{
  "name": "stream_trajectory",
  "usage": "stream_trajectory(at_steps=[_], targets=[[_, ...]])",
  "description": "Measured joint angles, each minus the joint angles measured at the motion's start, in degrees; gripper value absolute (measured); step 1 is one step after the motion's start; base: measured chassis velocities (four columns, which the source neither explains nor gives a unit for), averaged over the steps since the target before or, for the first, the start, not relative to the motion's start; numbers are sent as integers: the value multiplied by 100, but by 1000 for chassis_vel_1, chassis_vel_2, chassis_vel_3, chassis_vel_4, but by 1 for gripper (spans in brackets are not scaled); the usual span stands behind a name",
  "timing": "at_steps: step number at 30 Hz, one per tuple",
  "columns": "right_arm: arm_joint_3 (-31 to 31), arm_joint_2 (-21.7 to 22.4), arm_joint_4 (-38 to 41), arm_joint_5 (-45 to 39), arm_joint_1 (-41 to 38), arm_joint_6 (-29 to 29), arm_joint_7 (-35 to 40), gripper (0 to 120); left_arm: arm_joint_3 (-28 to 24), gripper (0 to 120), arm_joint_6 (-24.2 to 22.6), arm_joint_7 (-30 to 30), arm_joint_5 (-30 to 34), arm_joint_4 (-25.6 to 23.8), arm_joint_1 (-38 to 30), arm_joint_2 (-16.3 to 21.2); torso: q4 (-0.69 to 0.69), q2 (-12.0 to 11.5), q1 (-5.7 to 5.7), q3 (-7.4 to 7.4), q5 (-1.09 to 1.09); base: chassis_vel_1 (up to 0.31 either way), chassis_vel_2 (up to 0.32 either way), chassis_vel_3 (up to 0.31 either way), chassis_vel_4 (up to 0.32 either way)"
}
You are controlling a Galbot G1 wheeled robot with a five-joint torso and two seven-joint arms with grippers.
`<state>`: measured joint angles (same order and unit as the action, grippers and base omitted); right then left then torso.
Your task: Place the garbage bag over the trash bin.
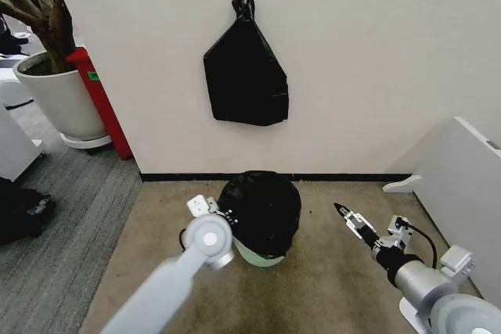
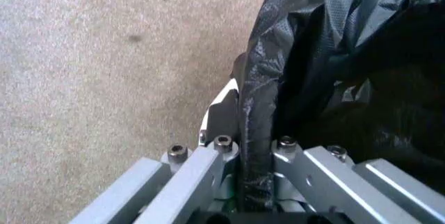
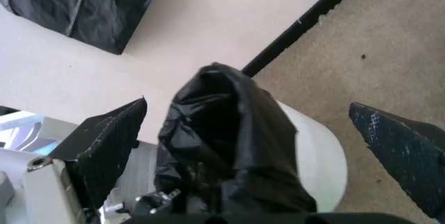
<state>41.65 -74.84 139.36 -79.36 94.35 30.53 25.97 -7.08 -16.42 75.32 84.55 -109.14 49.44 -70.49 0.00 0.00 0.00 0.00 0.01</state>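
here the garbage bag (image 1: pixel 262 209) is draped over the trash bin (image 1: pixel 258 254); left gripper (image 2: pixel 254 151) pinches its edge, right gripper (image 1: pixel 348 219) wide open, empty, beside it.

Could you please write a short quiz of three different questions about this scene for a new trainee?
1. True or false: the garbage bag already lies over the top of the trash bin.
2. Which gripper is pinching a fold of the bag? A) left gripper B) right gripper
3. Fill in: the knotted black bundle hangs on the ____.

Key: 1 true. 2 A; the right gripper is open, apart from the bag. 3 wall.
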Motion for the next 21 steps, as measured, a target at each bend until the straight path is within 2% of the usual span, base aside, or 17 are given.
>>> stream_trajectory(at_steps=[9, 21], targets=[[-14, 46, -34, 44, -49, -35, -8, 100, -43, 1, -74, -119, -341, 381, 18, -170, 0, 0, 0, 0, -1, 0, 0, 0, 0], [-131, 190, -35, 45, -150, -46, 32, 100, 6, 1, -217, -244, -393, 438, 167, -123, 1, 0, 0, 0, -1, 0, 0, 0, 0]])
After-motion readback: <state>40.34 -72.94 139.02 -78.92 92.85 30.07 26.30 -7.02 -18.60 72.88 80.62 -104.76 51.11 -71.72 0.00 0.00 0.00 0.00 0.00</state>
